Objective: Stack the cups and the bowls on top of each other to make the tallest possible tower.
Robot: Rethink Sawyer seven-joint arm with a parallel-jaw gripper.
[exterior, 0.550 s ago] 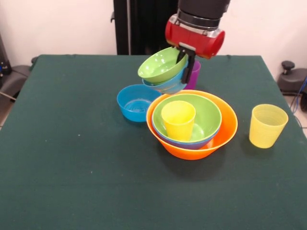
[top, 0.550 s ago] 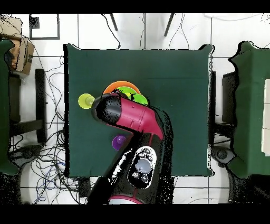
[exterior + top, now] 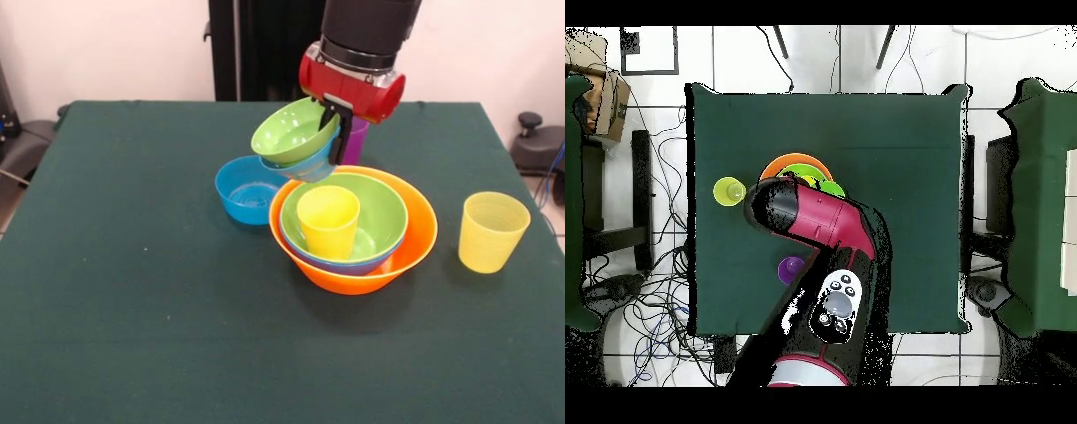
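Front view: end effector [image 3: 335,132] clamped on rim of small green bowl [image 3: 294,131], which sits nested in a small blue bowl [image 3: 305,165]; pair held tilted, lifted off the tabletop [image 3: 132,291], above far-left rim of the orange bowl [image 3: 415,243]. Tower so far: orange bowl at base, large blue bowl [image 3: 349,263] inside it showing only as a rim, medium green bowl [image 3: 384,212] inside that, yellow cup [image 3: 327,221] upright in the green one. Second small blue bowl [image 3: 247,190] upright on tabletop, touching orange bowl's left side. Purple cup [image 3: 355,141] behind the tower, mostly hidden by the end effector. Ribbed pale yellow cup [image 3: 491,231] upright, well apart to the right of the tower. Overhead view: arm [image 3: 820,225] covers most of the stack; only slivers of orange rim [image 3: 793,160] and green [image 3: 831,187] visible. Pale yellow cup [image 3: 729,191] just beside arm's left; purple cup [image 3: 791,269] nearer the base, beside the arm. Held bowls partly hidden under arm here.
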